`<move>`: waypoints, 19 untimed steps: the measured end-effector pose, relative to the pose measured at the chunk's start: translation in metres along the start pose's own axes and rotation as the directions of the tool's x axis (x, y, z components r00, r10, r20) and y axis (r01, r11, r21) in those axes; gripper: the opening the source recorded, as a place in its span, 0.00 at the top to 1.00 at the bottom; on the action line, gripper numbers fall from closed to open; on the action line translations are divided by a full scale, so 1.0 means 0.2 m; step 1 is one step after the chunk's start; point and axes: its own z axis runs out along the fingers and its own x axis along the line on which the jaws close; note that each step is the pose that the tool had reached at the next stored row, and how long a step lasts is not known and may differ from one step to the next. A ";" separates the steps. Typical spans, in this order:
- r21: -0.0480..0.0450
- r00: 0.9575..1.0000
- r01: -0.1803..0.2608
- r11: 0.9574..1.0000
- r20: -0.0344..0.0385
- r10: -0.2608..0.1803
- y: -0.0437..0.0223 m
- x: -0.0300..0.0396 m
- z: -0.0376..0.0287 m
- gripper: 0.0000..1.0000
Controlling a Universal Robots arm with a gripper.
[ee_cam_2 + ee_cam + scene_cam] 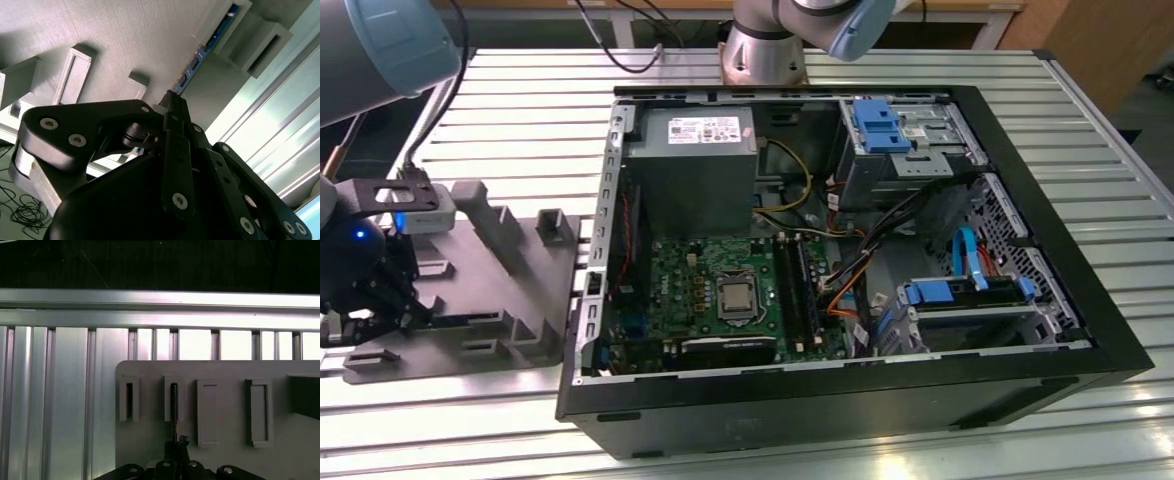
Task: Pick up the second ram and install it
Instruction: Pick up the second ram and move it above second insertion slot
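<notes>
The second ram (173, 407) stands on edge in a slot of the grey holder (225, 372), seen as a thin dark strip. In the second wrist view it is a narrow blue-green strip (200, 57) running away from the fingertips. My gripper (176, 446) sits right over it, black fingers (176, 150) drawn together on its near end. In the exterior view the gripper (367, 305) hangs low over the holder (494, 290) at the exterior view's left, well away from the open computer case (854, 400).
Inside the case lies the green motherboard (680, 280) with long black slots (797, 290), a processor socket, a grey power supply (694, 150) and loose cables. The holder has several raised blocks and slots. Everything rests on a slatted aluminium table (65, 390).
</notes>
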 end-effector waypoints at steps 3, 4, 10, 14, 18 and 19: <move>0.000 1.000 -0.002 1.000 0.000 0.002 0.000 0.000 -0.001 0.88; 0.000 1.000 -0.003 1.000 0.000 0.003 0.000 0.000 -0.001 0.88; 0.000 1.000 -0.005 1.000 0.000 0.005 0.000 0.000 -0.008 0.88; 0.000 1.000 -0.005 1.000 0.000 0.005 0.000 0.000 -0.018 0.88; 0.000 1.000 -0.005 1.000 0.000 0.005 0.000 0.000 -0.022 0.88; 0.000 1.000 -0.005 1.000 0.000 0.005 0.000 0.000 -0.023 0.88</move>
